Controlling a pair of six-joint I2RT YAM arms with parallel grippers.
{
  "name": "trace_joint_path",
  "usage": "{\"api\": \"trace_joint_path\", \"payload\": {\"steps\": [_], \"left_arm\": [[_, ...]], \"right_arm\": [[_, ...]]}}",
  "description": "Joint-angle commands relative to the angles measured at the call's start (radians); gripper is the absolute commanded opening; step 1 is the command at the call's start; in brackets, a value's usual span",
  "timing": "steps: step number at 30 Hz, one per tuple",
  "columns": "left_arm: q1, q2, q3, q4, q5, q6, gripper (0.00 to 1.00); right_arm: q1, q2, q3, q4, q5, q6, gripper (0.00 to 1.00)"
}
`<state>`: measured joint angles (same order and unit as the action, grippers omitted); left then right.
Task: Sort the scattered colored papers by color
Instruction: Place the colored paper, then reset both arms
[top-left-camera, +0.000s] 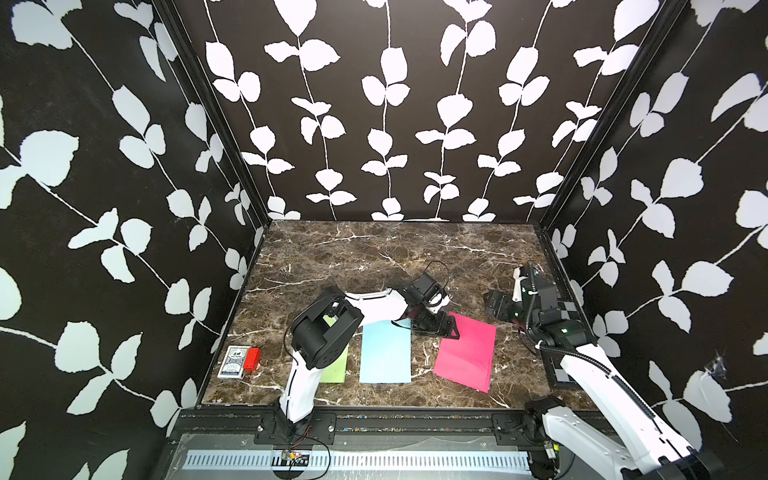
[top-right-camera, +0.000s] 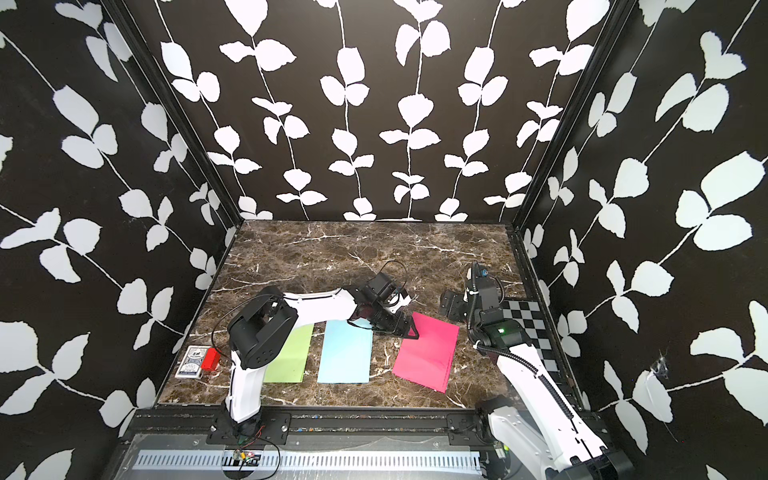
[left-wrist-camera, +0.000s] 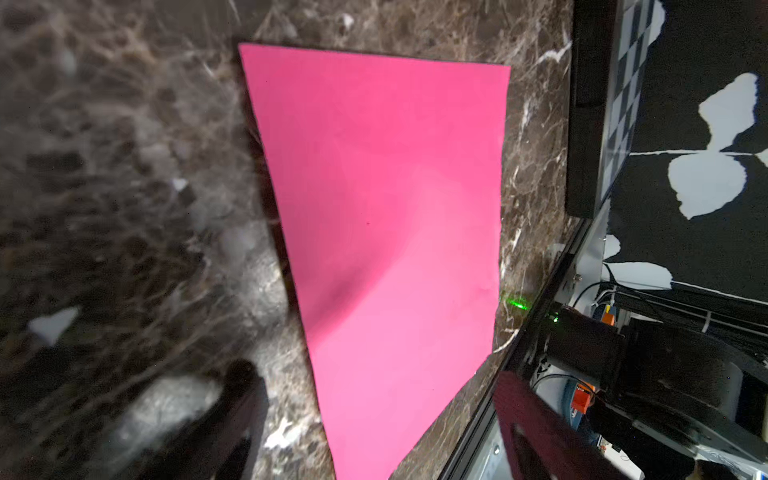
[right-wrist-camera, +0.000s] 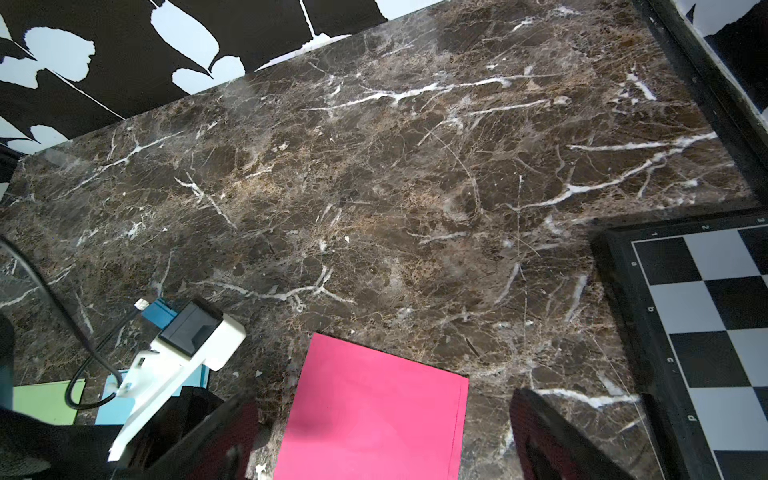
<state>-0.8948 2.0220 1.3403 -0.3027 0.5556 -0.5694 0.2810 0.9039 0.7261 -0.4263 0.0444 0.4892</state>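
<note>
You're holding the left gripper (top-left-camera: 452, 330) spread at the far corner of the pink paper (top-left-camera: 467, 353), which is lying skewed right of the blue paper (top-left-camera: 385, 353), with the green paper (top-left-camera: 336, 365) sitting just left of it, giving one pile per color; the right gripper (top-left-camera: 494, 305) is idling spread.

Paper patches: one green paper (top-right-camera: 293, 357), one blue paper (top-right-camera: 345, 353), one pink paper (top-right-camera: 428, 353); sheets within uncountable. One checkerboard panel (top-right-camera: 528, 316), one card box (top-right-camera: 190, 362), one red block (top-right-camera: 210, 359).

My desk (top-left-camera: 374, 249) looks like polished brown marble, glossy and white-veined. The pink paper (top-left-camera: 467, 353), blue paper (top-left-camera: 384, 353) and green paper (top-left-camera: 336, 368) are matt and smooth. My jaws are matt black plastic, my arm shells (top-left-camera: 588, 365) smooth white plastic.
</note>
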Motion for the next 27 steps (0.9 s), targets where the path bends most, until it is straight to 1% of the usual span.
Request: {"api": "trace_joint_path", "payload": {"steps": [1, 5, 8, 12, 15, 18, 20, 23, 27], "left_arm": [[0.006, -0.048, 0.015, -0.095, -0.12, 0.052, 0.99], [0.008, -0.092, 0.016, -0.13, -0.203, 0.076, 0.99], [0.018, -0.149, 0.014, -0.15, -0.298, 0.11, 0.99], [0.081, -0.242, -0.002, -0.202, -0.434, 0.161, 0.99], [0.169, -0.336, -0.041, -0.22, -0.536, 0.204, 0.99], [0.292, -0.438, -0.085, -0.246, -0.7, 0.261, 0.99], [0.38, -0.509, -0.142, -0.226, -0.81, 0.292, 0.99], [0.523, -0.606, -0.249, -0.144, -0.9, 0.33, 0.99], [0.688, -0.726, -0.44, 0.049, -1.023, 0.407, 0.99]], "right_arm": [[-0.003, 0.017, -0.028, 0.033, -0.011, 0.011, 0.95], [-0.003, 0.038, -0.027, 0.044, -0.02, 0.01, 0.95], [-0.003, 0.065, -0.014, 0.047, -0.023, -0.004, 0.96], [-0.003, 0.125, 0.036, 0.05, -0.036, -0.038, 0.98], [-0.003, 0.179, 0.087, 0.055, -0.017, -0.079, 1.0], [-0.005, 0.259, 0.155, 0.042, 0.02, -0.117, 1.0], [-0.008, 0.319, 0.196, 0.042, 0.056, -0.14, 1.0], [-0.018, 0.4, 0.221, 0.083, 0.103, -0.194, 1.0], [-0.025, 0.461, 0.181, 0.224, 0.125, -0.302, 1.0]]}}
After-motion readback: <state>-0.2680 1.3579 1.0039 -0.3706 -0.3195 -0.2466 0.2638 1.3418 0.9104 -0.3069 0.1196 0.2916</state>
